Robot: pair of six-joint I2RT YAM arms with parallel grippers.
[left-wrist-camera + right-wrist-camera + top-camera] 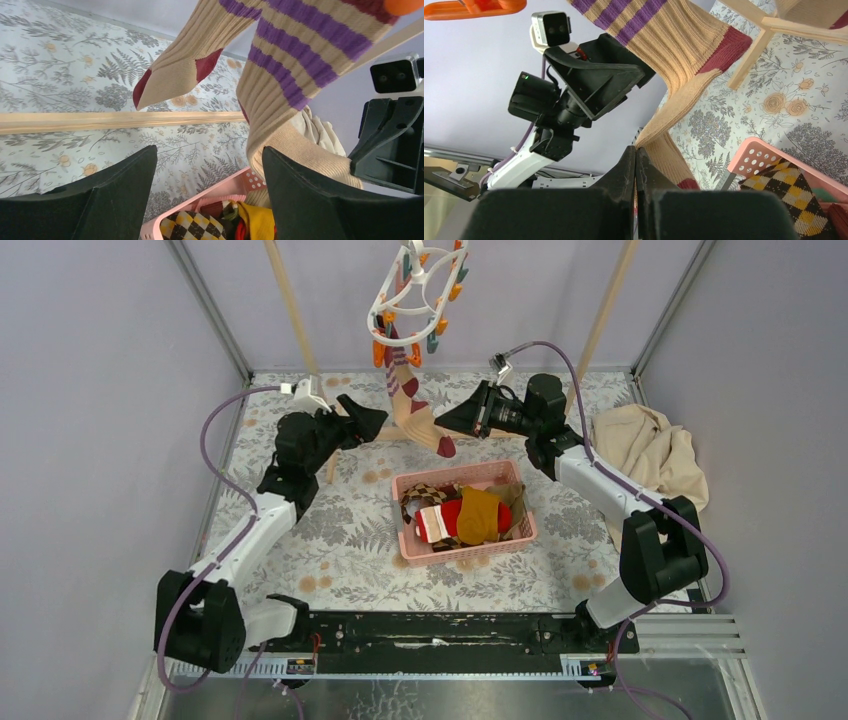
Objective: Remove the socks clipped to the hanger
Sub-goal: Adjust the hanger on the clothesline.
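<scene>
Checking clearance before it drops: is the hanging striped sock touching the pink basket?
Apart. The top view shows bare tablecloth between the toe of the striped sock and the pink basket.

You're in a robot lab cell: plain grey panel walls [90, 390] on metal posts [210, 310], a black mounting rail [440, 630] along the near edge, and a fern-print tablecloth [340, 550].

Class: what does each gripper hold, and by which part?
Right gripper pinches the striped sock mid-foot, between heel and toe; left gripper holds nothing.

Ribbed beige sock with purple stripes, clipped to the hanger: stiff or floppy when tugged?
Likely floppy: the ribbed beige purple-striped sock hangs limp and bends at the shut right gripper. Probably light; thin knit. May stretch before the orange clip lets go.
</scene>
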